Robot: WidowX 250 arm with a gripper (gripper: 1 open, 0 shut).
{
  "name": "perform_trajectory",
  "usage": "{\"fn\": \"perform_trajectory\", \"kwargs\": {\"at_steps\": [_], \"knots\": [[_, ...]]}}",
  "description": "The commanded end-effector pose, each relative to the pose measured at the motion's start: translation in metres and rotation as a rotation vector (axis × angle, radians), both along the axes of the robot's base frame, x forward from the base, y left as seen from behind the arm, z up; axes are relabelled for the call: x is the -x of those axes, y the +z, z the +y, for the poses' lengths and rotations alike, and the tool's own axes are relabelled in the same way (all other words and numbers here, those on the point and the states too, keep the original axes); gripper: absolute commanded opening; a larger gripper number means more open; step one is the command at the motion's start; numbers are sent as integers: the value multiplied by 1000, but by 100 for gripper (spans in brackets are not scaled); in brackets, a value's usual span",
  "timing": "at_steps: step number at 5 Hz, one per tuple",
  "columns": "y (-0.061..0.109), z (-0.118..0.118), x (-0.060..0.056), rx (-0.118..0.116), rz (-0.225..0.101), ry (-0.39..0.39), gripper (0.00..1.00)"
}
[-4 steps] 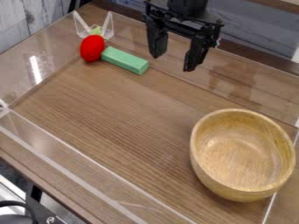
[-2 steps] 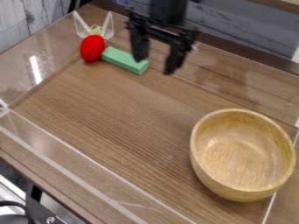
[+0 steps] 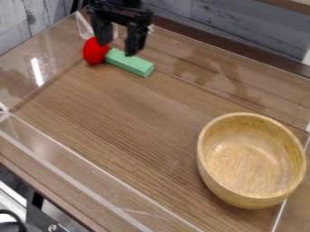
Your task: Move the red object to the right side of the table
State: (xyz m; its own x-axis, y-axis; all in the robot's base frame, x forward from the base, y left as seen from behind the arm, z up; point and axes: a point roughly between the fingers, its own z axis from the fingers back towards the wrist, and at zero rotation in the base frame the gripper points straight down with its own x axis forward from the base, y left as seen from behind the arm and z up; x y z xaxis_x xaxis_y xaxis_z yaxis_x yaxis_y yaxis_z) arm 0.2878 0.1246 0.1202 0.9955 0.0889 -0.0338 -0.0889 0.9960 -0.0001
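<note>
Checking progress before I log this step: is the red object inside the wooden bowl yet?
No: the red object lies at the table's far left beside the green block, while the wooden bowl sits empty near right.

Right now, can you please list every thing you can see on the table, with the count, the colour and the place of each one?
red object: one, red, far left part of the table, touching or nearly touching the left end of the green block.
green block: one, green, flat and rectangular, far left part, just right of the red object.
wooden bowl: one, light wood, empty, near right corner.
table: one, brown wood grain, with low clear walls along its edges.
end effector: one, black, open, pointing down over the far left part, above the red object and the green block, holding nothing.
</note>
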Motion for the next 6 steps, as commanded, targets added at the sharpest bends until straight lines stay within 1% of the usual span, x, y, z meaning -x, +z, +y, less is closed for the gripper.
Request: {"fn": "perform_trajectory", "kwargs": {"at_steps": [1,2,3,5,6], "knots": [[11,29,-12,-44,-66,4,100],[3,43,-19,-47,-70,-22,100],[-2,55,-22,-47,-72,-46,100],[-13,72,-28,-51,-67,-54,100],[-19,78,-33,-51,-68,-59,100]]}}
